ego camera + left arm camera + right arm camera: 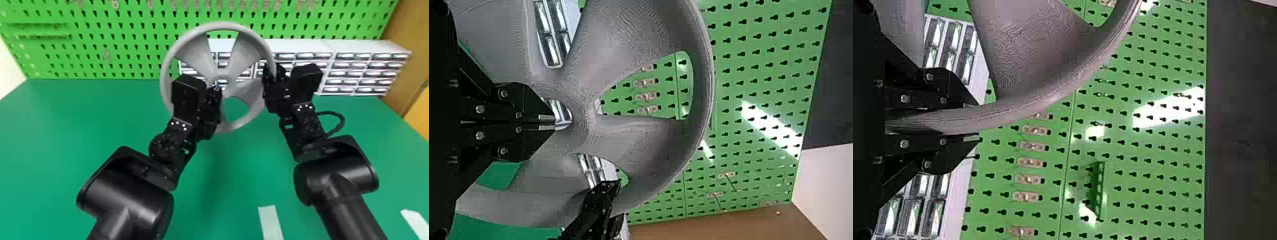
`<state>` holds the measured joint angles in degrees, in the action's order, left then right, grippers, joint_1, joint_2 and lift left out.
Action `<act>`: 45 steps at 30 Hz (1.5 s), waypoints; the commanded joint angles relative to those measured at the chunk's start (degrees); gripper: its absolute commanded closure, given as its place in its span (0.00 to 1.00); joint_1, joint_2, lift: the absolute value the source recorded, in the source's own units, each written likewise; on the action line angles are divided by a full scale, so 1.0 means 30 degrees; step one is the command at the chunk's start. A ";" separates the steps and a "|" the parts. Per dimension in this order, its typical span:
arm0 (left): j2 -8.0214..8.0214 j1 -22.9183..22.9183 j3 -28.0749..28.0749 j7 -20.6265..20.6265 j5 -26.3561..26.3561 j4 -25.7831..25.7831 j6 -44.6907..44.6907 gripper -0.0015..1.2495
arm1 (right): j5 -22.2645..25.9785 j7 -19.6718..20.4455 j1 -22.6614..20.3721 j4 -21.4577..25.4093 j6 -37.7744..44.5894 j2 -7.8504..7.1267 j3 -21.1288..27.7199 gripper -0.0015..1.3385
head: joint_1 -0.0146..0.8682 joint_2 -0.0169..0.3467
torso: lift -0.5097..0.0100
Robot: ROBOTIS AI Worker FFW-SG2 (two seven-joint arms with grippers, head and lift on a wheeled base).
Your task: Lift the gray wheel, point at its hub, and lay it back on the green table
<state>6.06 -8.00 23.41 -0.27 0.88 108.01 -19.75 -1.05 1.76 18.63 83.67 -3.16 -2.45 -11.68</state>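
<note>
The pegboard (pixel 127 44) rises along the far side of the table (pixel 63 127), with drawer units (pixel 300 46) before it, far right. Nearer me, the wheel (pixel 197 56) is up over the far middle of the table, its right rim between the right gripper's (pixel 273 67) fingers. The left gripper (pixel 218 87) points in at the hub (pixel 226 76). One tape strip (pixel 270 221) lies near, right of middle, another (pixel 416 220) at near right.

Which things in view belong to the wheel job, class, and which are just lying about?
Job:
- gray wheel, its rim in the right tool
- left tool, pointing at the hub
- green table

Just there:
- white strips
- drawer cabinets
- pegboard
</note>
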 commanded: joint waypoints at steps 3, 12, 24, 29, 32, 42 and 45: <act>0.0001 -0.0029 0.0166 0.0208 0.0176 -0.0084 0.0255 0.99 | 0.0000 0.0001 0.0001 0.0000 -0.0001 -0.0003 -0.0031 0.85 | 0.80 0.18 | 0.80; 0.0089 -0.0029 0.0547 0.1058 0.0205 -0.0231 0.0694 0.99 | 0.0000 0.0001 0.0001 0.0000 -0.0001 -0.0003 -0.0031 0.85 | 0.80 0.18 | 0.80; 0.0792 -0.0293 0.2305 0.2874 0.0645 -0.0641 0.1017 0.99 | 0.0000 0.0001 -0.0028 0.0000 -0.0001 -0.0003 -0.0178 0.85 | 0.80 0.18 | 0.80; 0.0909 -0.0380 0.2481 0.3080 0.0674 -0.0670 0.1192 0.99 | 0.0000 0.0030 -0.0058 0.0000 -0.0001 0.0026 -0.0178 0.85 | 0.80 0.18 | 0.80; 0.0909 -0.0322 0.2393 0.3109 0.0674 -0.0641 0.1280 0.99 | 0.0000 0.0030 -0.0087 0.0000 -0.0001 0.0026 -0.0178 0.85 | 0.80 0.18 | 0.80; 0.1348 0.0293 0.1983 0.3109 0.1172 0.0004 0.1691 0.99 | -0.0088 0.0030 -0.0116 0.0000 -0.0089 -0.0003 -0.0002 0.85 | 0.80 0.18 | 0.80; 0.1524 0.0528 0.1895 0.3109 0.1172 0.0385 0.1691 0.99 | -0.0147 0.0059 -0.0087 0.0000 -0.0089 -0.0003 0.0145 0.85 | 0.80 0.18 | 0.80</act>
<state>9.82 -7.33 29.48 9.04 4.18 107.64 -14.70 -1.22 1.85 18.26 83.67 -3.42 -2.44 -11.66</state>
